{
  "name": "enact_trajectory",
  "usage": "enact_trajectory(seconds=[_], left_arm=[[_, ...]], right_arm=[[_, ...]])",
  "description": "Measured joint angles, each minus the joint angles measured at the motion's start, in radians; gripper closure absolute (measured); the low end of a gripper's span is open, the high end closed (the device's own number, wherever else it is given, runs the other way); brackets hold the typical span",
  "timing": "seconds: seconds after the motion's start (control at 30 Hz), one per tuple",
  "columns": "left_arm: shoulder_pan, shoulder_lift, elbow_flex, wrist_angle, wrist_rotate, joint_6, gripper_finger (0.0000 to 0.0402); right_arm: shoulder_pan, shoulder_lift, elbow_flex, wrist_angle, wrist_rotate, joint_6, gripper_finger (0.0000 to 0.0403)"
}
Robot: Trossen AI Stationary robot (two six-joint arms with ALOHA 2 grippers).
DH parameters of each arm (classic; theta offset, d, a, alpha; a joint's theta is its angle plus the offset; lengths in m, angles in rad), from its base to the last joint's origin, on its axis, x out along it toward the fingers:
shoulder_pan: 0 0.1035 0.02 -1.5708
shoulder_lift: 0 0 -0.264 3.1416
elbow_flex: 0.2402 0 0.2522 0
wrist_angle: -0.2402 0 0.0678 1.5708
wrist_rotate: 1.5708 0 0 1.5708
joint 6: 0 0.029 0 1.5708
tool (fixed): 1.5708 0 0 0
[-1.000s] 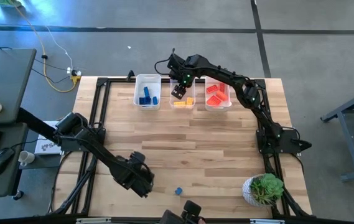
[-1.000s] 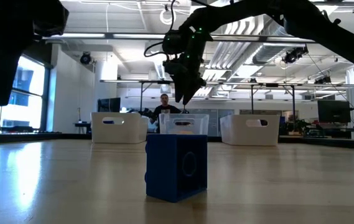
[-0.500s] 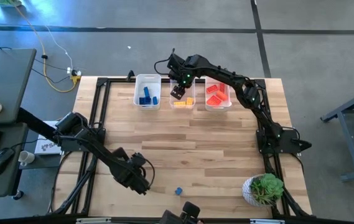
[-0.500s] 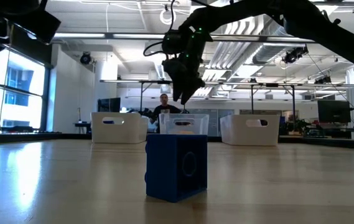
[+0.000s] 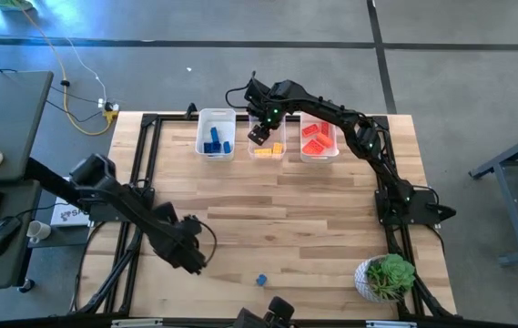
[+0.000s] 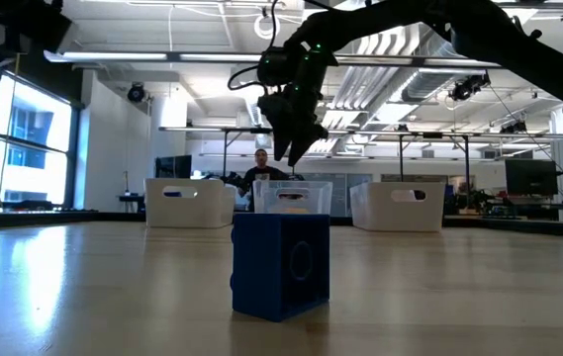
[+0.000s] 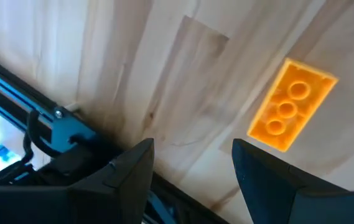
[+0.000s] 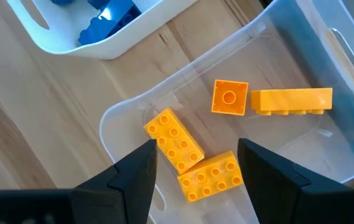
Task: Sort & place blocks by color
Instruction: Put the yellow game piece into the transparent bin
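My left gripper [image 5: 188, 253] [image 7: 192, 171] hovers open over the near left part of the table. Just ahead of its fingers an orange-yellow brick [image 7: 292, 106] lies flat, studs down; the high view does not show this brick. A blue brick [image 5: 261, 280] [image 6: 281, 265] sits alone on its side near the near edge. My right gripper [image 5: 259, 135] [image 6: 289, 153] [image 8: 195, 180] hangs open above the middle bin [image 5: 268, 151] [image 8: 121, 112], which holds several orange-yellow bricks [image 8: 226, 99]. Blue bricks [image 5: 213, 141] lie in the left bin and red bricks [image 5: 316, 139] in the right bin.
Three bins stand in a row at the far edge. A black frame rail [image 5: 140, 182] [image 7: 46, 118] runs along the table's sides, close to my left gripper. A potted plant [image 5: 386, 276] stands at the near right corner. A person [image 6: 263, 170] shows far behind the table.
My left gripper has moved toward the table's left edge and slightly toward the far edge, away from the blue brick; its arm has withdrawn from the left of the low view. The blue brick and the bins have kept still.
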Motion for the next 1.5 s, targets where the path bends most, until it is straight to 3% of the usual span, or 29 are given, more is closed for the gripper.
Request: enact_trajectory(seconds=[0.27, 0.53, 0.77, 1.03, 1.5], left_arm=[[-0.003, -0.243, -0.12, 0.126, -0.014, 0.005, 0.0198], [-0.056, -0.357, -0.219, 0.372, -0.029, 0.195, 0.0198], [-0.156, -0.374, -0.305, 0.5, -0.126, 0.258, 0.0198], [-0.181, -0.374, -0.42, 0.646, -0.051, 0.2, 0.0198], [-0.143, -0.279, -0.422, 0.663, -0.032, 0.209, 0.0198]], right_arm=[[0.004, 0.0, 0.0, 0.0, -0.027, 0.023, 0.0194], [0.004, 0.0, 0.0, 0.002, -0.043, 0.036, 0.0194], [0.004, 0.0, 0.0, 0.002, -0.041, 0.043, 0.0194], [0.004, 0.0, 0.0, 0.002, -0.04, 0.043, 0.0194], [0.004, 0.0, 0.0, 0.005, -0.04, 0.04, 0.0194]])
